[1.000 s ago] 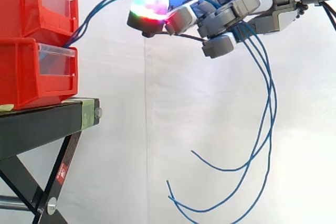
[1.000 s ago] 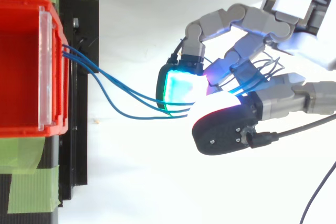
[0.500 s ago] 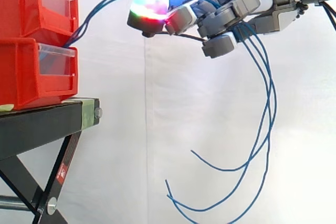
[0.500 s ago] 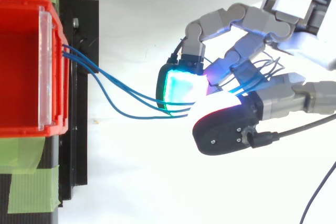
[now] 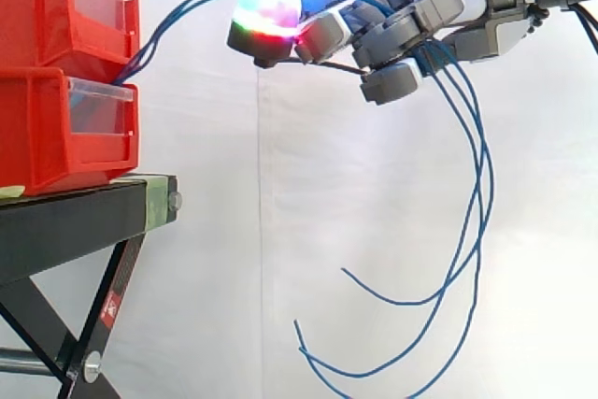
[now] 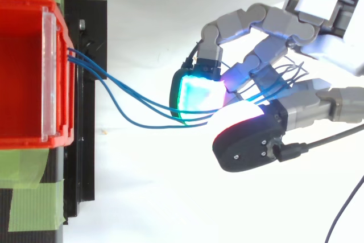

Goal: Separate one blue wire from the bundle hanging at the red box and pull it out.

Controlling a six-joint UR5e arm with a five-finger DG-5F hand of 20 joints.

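Blue wires (image 6: 142, 102) arc from the red box (image 5: 47, 16) to the hand (image 6: 250, 24), whose curled fingers clasp the whole bundle, loose ends dangling below. Thin, light and springy, they probably slip; pinch one strand just boxward of the hand.

We see smooth, glossy red plastic bins (image 5: 51, 137) with clear plastic front panels (image 5: 93, 105) on a matt black metal stand (image 5: 65, 231) patched with dull green tape (image 6: 28, 209). The thin blue wires (image 5: 483, 175) look smooth and plastic-sheathed. The robot hand (image 5: 411, 25) has matt grey plastic shells and translucent pads (image 6: 199, 98). The white cloth curtain (image 5: 280, 231) is matt.
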